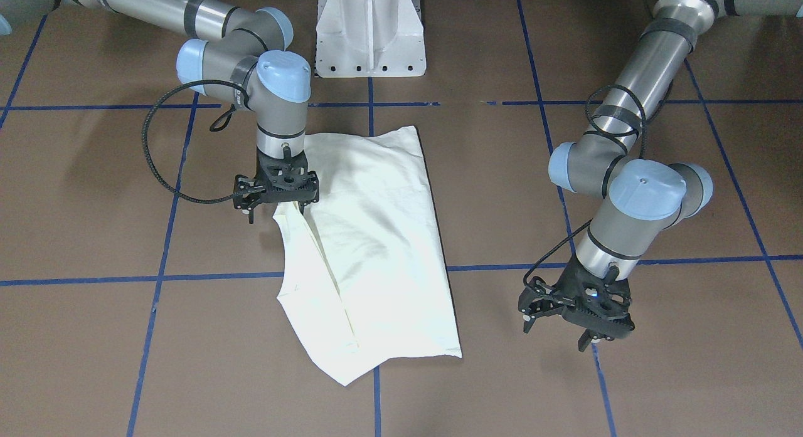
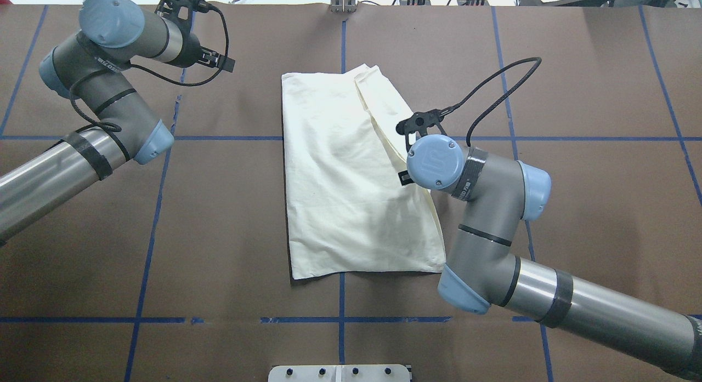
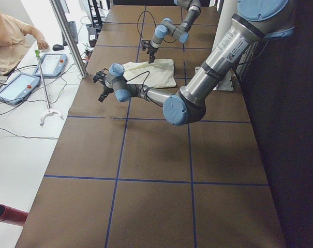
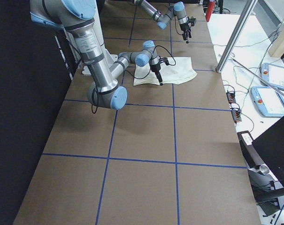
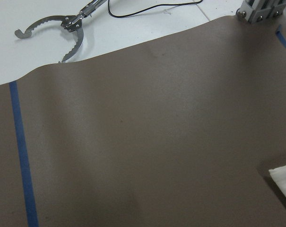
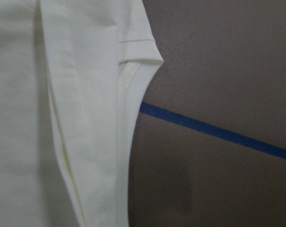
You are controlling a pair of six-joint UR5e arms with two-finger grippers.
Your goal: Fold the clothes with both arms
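Noting shirt (image 1: 376, 249) lies mid table (image 1: 94, 362), one long edge folded inward; right gripper (image 1: 278, 211), jaws spread, straddles that edge, likely to pinch it, while left gripper (image 1: 557, 333) hangs open, far left, well apart.

table (image 1: 75, 362), blue tape grid (image 1: 125, 279) | white pedestal (image 1: 370, 32) | operator (image 3: 11, 36) | teach pendants (image 3: 53, 65) | metal grabber (image 5: 68, 22)

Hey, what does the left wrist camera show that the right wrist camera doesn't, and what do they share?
Only the left wrist view: a metal grabber tool on a white surface past the edge of the table, and a metal post base. Only the right wrist view: the folded layers of the shirt and a stitched hem, up close. Both: the brown table, a blue tape line, and some shirt, just a corner in the left wrist view.
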